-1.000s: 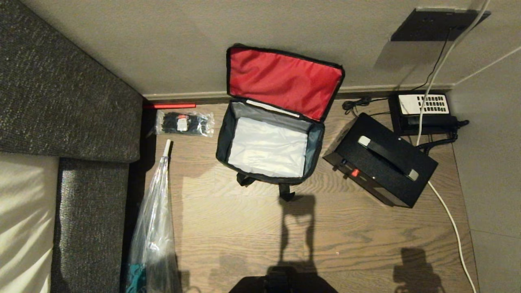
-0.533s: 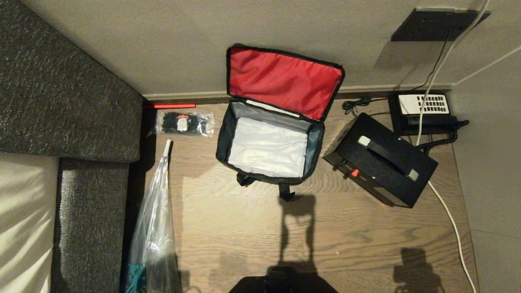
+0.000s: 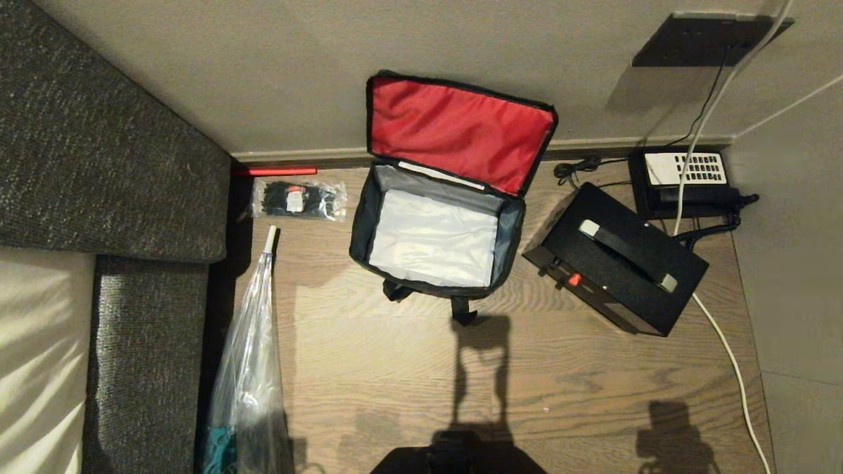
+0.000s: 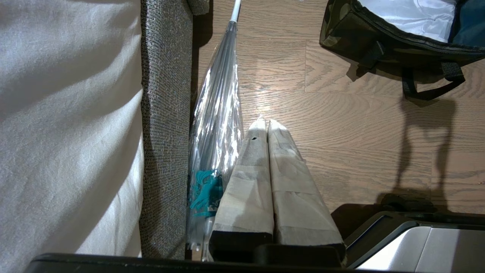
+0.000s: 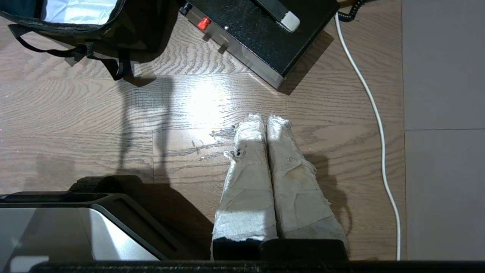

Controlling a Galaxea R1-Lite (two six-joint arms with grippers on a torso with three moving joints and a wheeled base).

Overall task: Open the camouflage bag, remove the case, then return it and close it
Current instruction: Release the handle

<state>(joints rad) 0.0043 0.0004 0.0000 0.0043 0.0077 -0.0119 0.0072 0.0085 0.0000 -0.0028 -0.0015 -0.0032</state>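
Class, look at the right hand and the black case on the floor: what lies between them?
Only bare wooden floor. In the right wrist view, the shut right hand points toward the case, and nothing rests on the boards between them; the white cable runs off to one side.

1. You have one camouflage bag [image 3: 435, 237], lid up, at about 12 o'clock on the floor.
2. You have one case [image 3: 616, 266], at about 2 o'clock from the bag's front.
3. One clear packet of black items [image 3: 298, 199] lies at 10 o'clock.
4. One telephone [image 3: 685, 181] sits at 1 o'clock.
5. One clear folded umbrella [image 3: 247, 368] lies at 8 o'clock.
6. You see two grippers: left gripper [image 4: 264, 125] and right gripper [image 5: 264, 120], one per wrist view.
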